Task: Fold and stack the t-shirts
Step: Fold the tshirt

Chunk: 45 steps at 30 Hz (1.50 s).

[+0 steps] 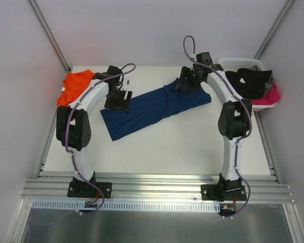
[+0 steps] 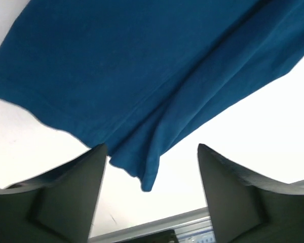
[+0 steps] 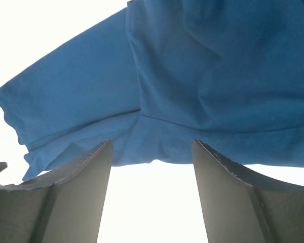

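Wide and empty, left gripper (image 2: 152,148) and right gripper (image 3: 152,143) each hover with an edge of the rumpled navy blue cloth t-shirt (image 1: 152,109) just ahead, apparently lining up a folding pinch.

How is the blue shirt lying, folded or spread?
Partly folded: the blue shirt lies in a long narrow strip, edges doubled over.
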Each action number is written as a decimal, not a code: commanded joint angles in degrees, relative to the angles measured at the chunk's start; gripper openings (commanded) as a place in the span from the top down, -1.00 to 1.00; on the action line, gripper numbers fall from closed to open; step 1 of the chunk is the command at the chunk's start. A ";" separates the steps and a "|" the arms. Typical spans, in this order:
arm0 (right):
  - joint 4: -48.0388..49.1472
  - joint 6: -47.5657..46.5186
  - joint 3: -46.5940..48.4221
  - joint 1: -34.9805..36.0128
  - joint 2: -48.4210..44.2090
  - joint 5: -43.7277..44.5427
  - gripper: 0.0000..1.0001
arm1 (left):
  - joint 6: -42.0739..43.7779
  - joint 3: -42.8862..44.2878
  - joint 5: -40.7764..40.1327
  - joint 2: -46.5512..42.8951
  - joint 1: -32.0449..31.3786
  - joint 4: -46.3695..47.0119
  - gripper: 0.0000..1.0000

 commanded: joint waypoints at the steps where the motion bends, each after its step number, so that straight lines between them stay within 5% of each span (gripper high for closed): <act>1: -0.07 -0.85 0.34 -0.03 -1.68 0.33 -0.34 | 2.67 -1.20 2.84 -4.83 3.31 -5.44 -0.39; 4: -0.15 -0.68 0.69 0.23 -1.06 0.41 -0.34 | 4.34 -1.21 7.49 -7.47 6.47 -11.67 -0.08; 9: 0.11 -0.42 2.01 1.02 -0.18 0.41 -0.34 | 6.63 -2.79 11.90 -9.05 7.44 -19.50 -0.20; 15: 0.11 -0.15 1.93 1.73 -0.62 0.15 -0.34 | 10.68 -6.04 12.43 -7.39 7.44 -26.01 -0.04; 22: 0.02 -0.15 0.52 1.90 -1.59 0.06 -0.34 | 10.59 -11.58 9.27 -6.16 7.44 -24.17 0.07; 45: 0.64 -0.94 -0.27 2.17 -2.64 0.85 -0.34 | 9.27 -6.74 6.63 4.48 4.46 -19.15 0.15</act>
